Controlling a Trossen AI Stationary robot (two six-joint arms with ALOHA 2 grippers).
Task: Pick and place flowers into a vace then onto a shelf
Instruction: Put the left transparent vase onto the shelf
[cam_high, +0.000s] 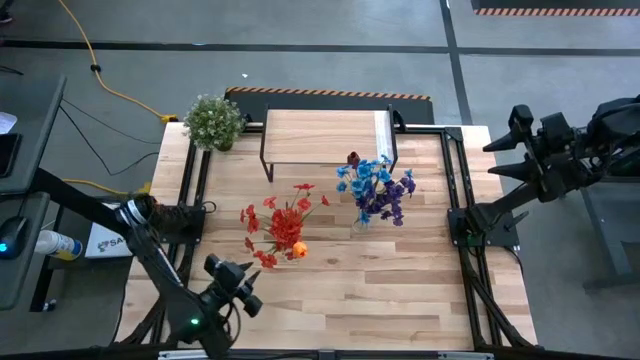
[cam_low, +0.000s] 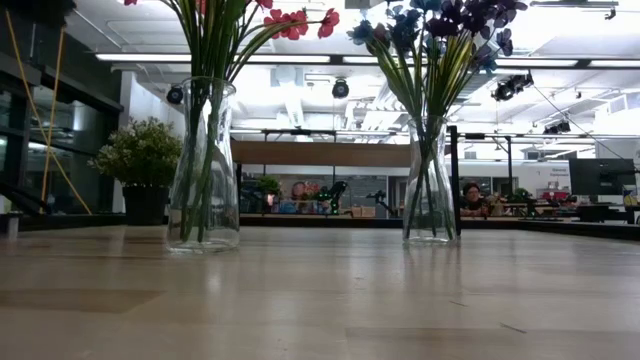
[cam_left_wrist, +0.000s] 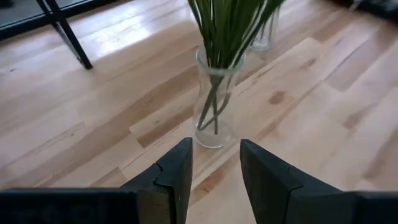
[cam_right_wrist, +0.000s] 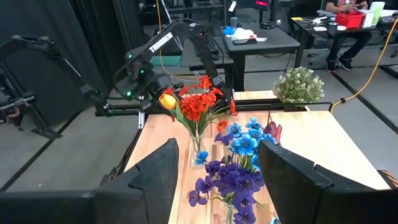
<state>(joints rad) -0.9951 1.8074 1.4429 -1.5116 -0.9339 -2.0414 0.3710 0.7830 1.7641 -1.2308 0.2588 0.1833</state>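
Note:
Two clear glass vases stand upright on their bases on the table. One vase (cam_high: 287, 232) holds red flowers and an orange tulip (cam_high: 299, 250). The other vase (cam_high: 378, 192) holds blue and purple sprays and a dark red bud (cam_high: 353, 158). The shelf (cam_high: 325, 138) stands behind them near the far edge. My left gripper (cam_left_wrist: 214, 146) is open, well above the table's near left part, its fingers pointing at the base of the red-flower vase (cam_left_wrist: 214, 109), apart from it. My right gripper (cam_right_wrist: 217, 149) is open and raised beyond the table's right edge (cam_high: 500, 155).
A bushy green-white potted plant (cam_high: 213, 120) stands at the table's far left corner. Black frame rails (cam_high: 455, 190) run along the left and right sides. Bare wood lies along the near edge (cam_high: 380, 300). People sit at desks in the room behind (cam_low: 470, 197).

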